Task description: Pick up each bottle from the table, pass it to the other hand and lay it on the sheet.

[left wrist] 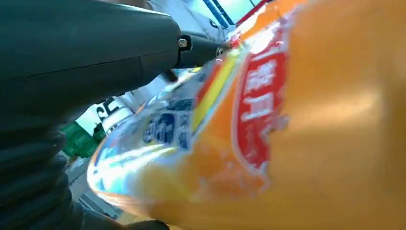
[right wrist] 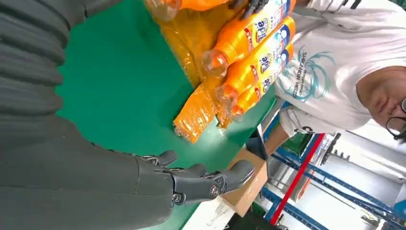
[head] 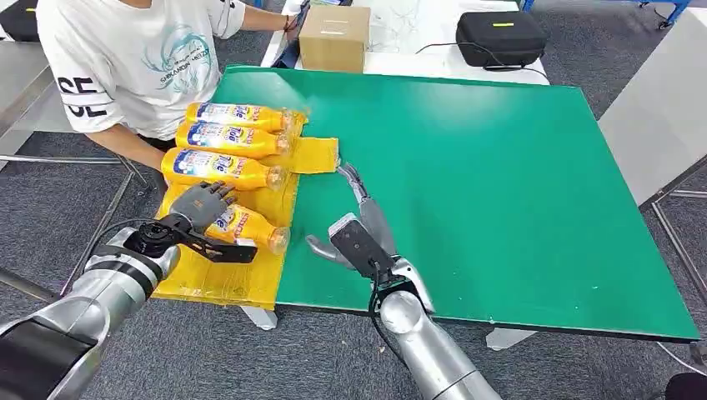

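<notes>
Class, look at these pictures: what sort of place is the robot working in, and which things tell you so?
Probably a robot lab or workshop rather than a home: a green mat-covered table on grey carpet, blue metal racking, and a cardboard box and black equipment case behind.

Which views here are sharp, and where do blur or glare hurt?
Head view: sharp, evenly lit; mild sheen on the green mat. Left wrist view: the orange bottle under the left hand sits too close, label smeared, white glare on it. Right wrist view: bottles crisp, right hand clear, bright background slightly washed.
</notes>
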Controlling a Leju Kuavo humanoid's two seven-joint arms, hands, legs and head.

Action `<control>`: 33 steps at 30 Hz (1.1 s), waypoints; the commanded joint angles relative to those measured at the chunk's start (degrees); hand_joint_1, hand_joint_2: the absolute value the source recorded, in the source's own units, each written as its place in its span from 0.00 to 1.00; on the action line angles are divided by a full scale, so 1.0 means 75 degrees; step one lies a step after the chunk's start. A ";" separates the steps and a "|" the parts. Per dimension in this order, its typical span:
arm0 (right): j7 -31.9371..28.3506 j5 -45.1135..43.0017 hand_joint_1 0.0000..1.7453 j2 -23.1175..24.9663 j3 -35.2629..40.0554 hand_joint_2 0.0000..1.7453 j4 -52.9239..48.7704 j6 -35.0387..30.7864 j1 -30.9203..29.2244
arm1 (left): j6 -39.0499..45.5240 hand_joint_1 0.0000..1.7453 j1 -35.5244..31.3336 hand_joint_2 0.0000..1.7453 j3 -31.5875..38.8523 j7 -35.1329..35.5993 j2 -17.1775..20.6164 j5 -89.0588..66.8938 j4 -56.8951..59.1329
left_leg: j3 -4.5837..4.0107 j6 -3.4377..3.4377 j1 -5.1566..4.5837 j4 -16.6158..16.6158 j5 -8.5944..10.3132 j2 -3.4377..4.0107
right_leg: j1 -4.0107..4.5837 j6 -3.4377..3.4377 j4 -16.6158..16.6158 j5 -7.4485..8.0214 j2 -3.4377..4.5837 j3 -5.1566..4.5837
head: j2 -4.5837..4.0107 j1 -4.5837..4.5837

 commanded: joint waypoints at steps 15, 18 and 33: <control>0.0129 0.0135 0.00 -0.0212 0.0191 1.00 0.0728 -0.0008 -0.0498 | 0.1058 0.00 0.0495 1.00 0.0885 -0.1381 -0.0900 0.2145 -0.0090 | 0.0056 -0.0006 0.0003 -0.0003 -0.0024 0.0000 | 0.0004 -0.0010 -0.0004 -0.0025 -0.0002 0.0056 | 0.0000 0.0000; 0.0040 0.0096 0.00 -0.0189 0.0154 1.00 0.0687 -0.0151 -0.0436 | 0.1682 0.00 0.1089 1.00 0.1754 -0.2079 -0.0935 0.3278 -0.0771 | 0.0052 -0.0006 0.0003 -0.0003 -0.0024 0.0005 | 0.0004 -0.0010 -0.0003 -0.0023 0.0003 0.0050 | 0.0000 0.0000; -0.0553 -0.0674 0.00 -0.0061 -0.0105 1.00 -0.0024 -0.1091 0.0292 | -0.0146 0.00 0.3576 1.00 0.3827 -0.3433 -0.1756 0.8744 -0.4843 | 0.0043 -0.0003 0.0004 -0.0003 -0.0028 0.0009 | 0.0006 -0.0009 -0.0009 -0.0026 -0.0002 0.0039 | 0.0000 0.0000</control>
